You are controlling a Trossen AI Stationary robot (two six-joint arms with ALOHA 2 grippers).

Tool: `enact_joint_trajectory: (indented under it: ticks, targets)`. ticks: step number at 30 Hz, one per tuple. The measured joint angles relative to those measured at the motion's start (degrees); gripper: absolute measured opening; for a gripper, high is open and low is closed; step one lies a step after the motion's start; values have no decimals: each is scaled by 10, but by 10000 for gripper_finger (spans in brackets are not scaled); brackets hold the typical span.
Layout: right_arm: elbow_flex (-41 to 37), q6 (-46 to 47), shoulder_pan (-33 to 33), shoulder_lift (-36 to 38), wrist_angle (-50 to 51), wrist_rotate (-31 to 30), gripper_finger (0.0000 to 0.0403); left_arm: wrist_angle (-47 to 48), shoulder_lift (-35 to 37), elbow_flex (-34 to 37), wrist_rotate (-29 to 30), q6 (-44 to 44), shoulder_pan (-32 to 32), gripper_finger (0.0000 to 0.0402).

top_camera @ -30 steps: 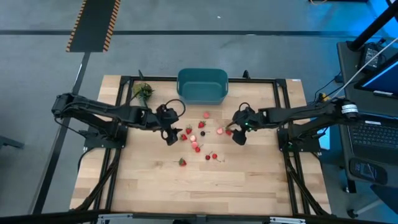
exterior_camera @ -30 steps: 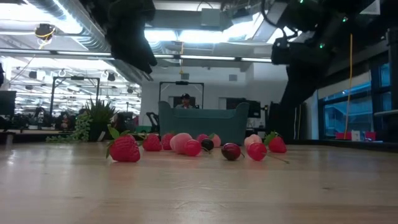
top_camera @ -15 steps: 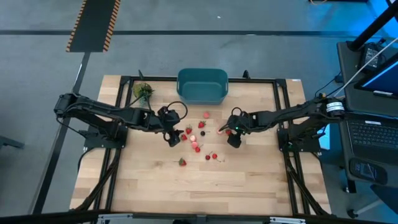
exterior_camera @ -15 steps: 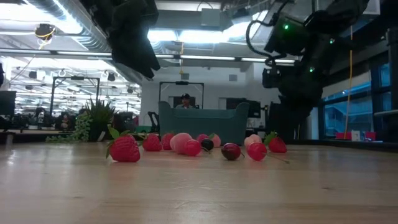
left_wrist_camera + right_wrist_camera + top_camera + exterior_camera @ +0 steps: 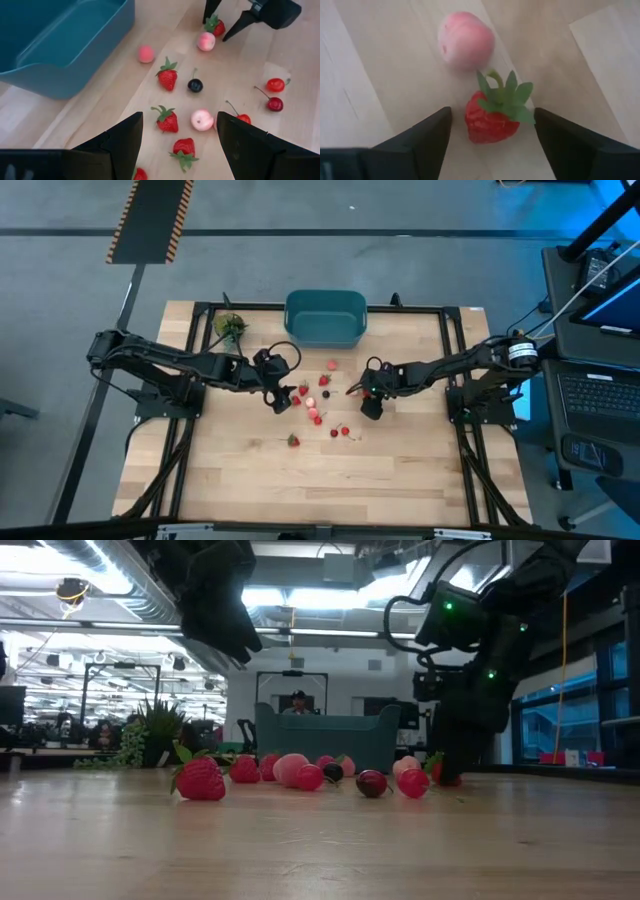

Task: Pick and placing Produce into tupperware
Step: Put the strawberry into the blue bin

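The tub (image 5: 325, 319) looks empty; the produce (image 5: 318, 402) lies scattered on the table (image 5: 400, 470). The right gripper (image 5: 490, 131) is open around a strawberry (image 5: 492, 114). The left gripper (image 5: 177, 140) hovers open.

Setting is reading as an open-plan robotics lab or office floor. Ceiling light strips (image 5: 120, 630) are glowing over rows of desks (image 5: 60, 745) in the low view. A person (image 5: 297, 700) is sitting behind the wooden table (image 5: 400, 470). A laptop (image 5: 600, 395) is resting on a cart beside it. Hazard-striped tape (image 5: 150, 220) is marking the grey floor (image 5: 400, 205).
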State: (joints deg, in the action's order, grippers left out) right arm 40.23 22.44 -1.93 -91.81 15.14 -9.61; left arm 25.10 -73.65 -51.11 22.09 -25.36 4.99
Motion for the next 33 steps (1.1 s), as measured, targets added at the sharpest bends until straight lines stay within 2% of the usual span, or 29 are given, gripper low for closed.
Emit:
enact_joint_trajectory:
  ticks: [9, 16, 25, 28, 33]
  targets:
    - [0, 28, -1, -2, -4, -5, 140, -3, 0, 0, 0, 4, 0, 245]
    - [-1, 21, 0, 12, 3, 7, 137, -3, 0, 0, 0, 4, 0, 245]
    - [25, -41, 0, 129, 13, 5, 137, -3, 0, 0, 0, 4, 0, 245]
    - [31, -91, 0, 165, 3, 16, 137, -3, 0, 0, 0, 5, 0, 245]
    - [32, -260, 0, 212, -49, 99, 137, -3, 0, 0, 0, 5, 0, 245]
